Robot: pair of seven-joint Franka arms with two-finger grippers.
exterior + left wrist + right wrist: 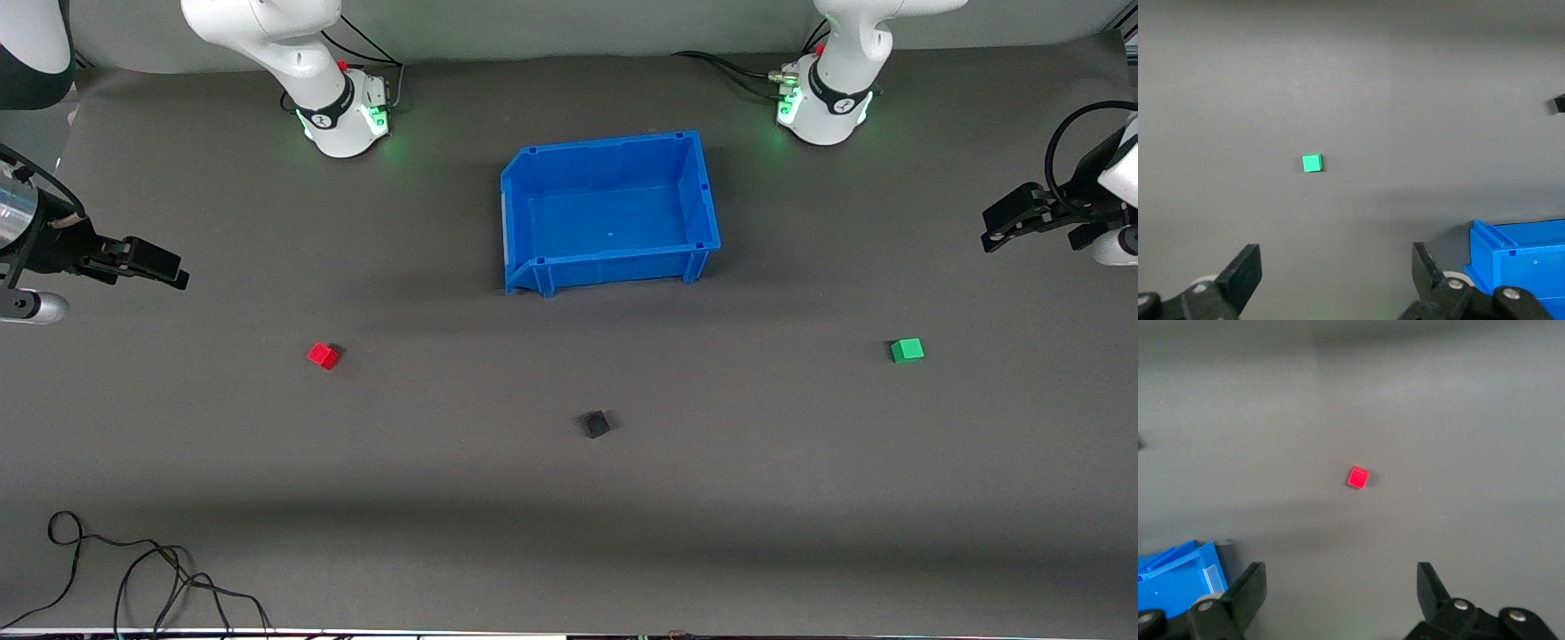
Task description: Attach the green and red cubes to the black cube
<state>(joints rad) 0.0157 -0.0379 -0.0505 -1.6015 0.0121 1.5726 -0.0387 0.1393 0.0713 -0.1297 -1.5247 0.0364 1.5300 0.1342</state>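
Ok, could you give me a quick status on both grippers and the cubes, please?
Left gripper and right gripper open, empty, high over table ends. Red cube, green cube, black cube apart, untouched. Nothing between cubes.

Cut off at the edge of the left wrist view: black cube [1559,103], only a dark corner showing. Same in the right wrist view, a sliver of black cube [1140,441] at the frame's border. Blue bin [1521,267] clipped by the frame in the left wrist view, just one corner visible; likewise only a corner of it [1175,577] in the right wrist view. Both arms' upper links sliced off by the top of the front view. Loose cable [133,578] running out past the lower edge.
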